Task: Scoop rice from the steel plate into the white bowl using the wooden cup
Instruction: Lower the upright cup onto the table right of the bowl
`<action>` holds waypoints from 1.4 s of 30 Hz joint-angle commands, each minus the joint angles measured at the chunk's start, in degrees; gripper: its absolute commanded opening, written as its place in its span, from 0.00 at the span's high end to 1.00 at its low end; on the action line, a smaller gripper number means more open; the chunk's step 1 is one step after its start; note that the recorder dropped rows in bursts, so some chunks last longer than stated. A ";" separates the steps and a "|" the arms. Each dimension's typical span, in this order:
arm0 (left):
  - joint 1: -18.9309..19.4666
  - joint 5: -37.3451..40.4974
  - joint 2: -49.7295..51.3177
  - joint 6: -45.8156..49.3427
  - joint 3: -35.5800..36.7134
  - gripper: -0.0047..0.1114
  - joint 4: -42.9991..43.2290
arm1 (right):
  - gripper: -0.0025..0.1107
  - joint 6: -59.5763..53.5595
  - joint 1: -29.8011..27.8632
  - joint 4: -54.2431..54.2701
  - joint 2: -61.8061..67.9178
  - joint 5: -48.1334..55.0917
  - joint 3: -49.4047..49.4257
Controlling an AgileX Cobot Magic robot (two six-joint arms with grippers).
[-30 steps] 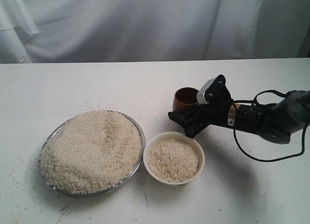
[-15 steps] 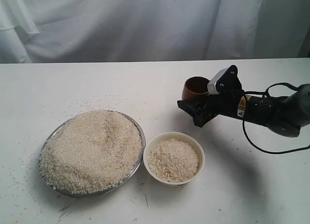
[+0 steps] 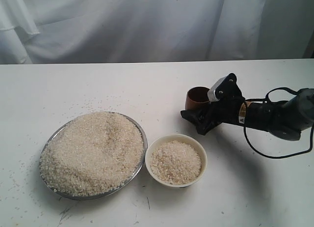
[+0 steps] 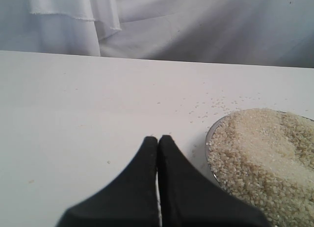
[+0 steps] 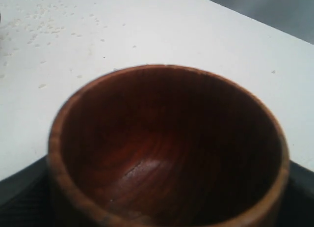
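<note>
Rice (image 3: 93, 153) heaped on steel plate (image 3: 93, 197), some in white bowl (image 3: 148, 160) | right gripper (image 3: 196, 118) clamped on upright empty wooden cup (image 3: 197, 96) | left gripper (image 4: 158, 141) pressed closed beside plate

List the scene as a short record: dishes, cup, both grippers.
steel plate: heaped with rice, just left of the bowl
white bowl: partly filled with rice
wooden cup: empty, beyond the bowl
right gripper: shut on the wooden cup
left gripper: shut, holding nothing, near the steel plate
</note>
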 commanded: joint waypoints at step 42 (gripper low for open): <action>0.11 -0.40 -0.24 0.00 0.28 0.96 -0.09 | 0.20 11.94 -0.28 2.22 -1.63 -5.92 -0.28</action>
